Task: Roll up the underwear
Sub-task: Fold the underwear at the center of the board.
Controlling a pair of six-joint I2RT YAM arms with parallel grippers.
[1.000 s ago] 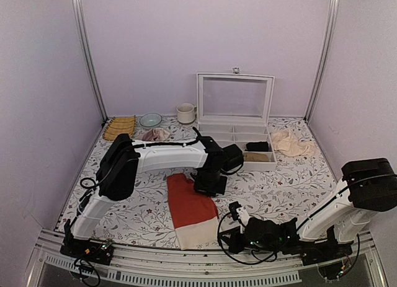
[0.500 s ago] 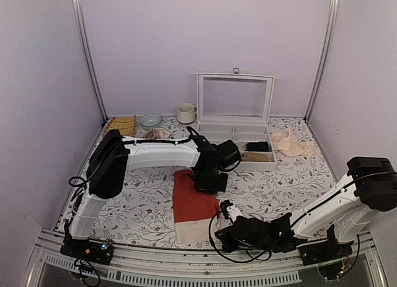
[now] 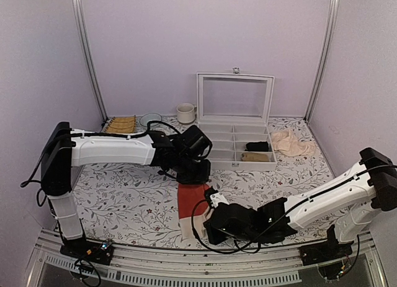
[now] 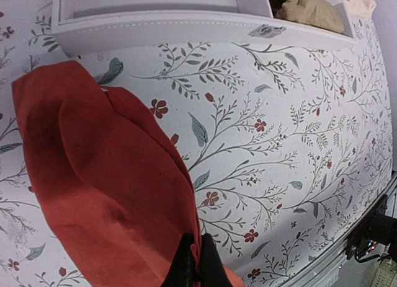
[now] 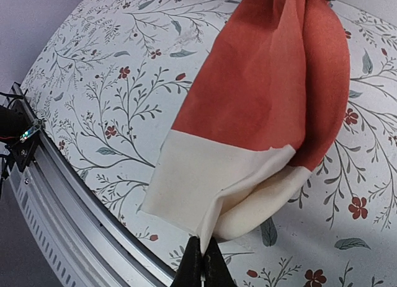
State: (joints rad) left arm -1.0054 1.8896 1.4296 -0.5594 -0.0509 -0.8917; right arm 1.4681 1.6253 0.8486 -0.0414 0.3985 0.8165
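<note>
The underwear (image 3: 191, 203) is red-orange with a wide cream waistband and hangs stretched between my two grippers, lifted off the floral table near the front middle. My left gripper (image 4: 197, 262) is shut on the red edge of the underwear (image 4: 105, 175) at its far end. My right gripper (image 5: 203, 262) is shut on the cream waistband (image 5: 211, 188) at the near end, close to the front rail. In the top view the left gripper (image 3: 193, 175) is above the cloth and the right gripper (image 3: 209, 222) is at its lower right. The cloth is folded lengthwise.
A white compartment box (image 3: 236, 147) with its lid raised stands behind, holding rolled cloths. A pale beige cloth (image 3: 288, 141) lies to its right. A mug (image 3: 185, 113), a bowl (image 3: 149, 119) and a woven mat (image 3: 120, 124) are at the back left. The metal front rail (image 5: 74, 200) is close.
Both grippers have risen with the underwear. The cloth, lying flat before, is now folded over lengthwise and narrower. The left arm has swung out to the left.
</note>
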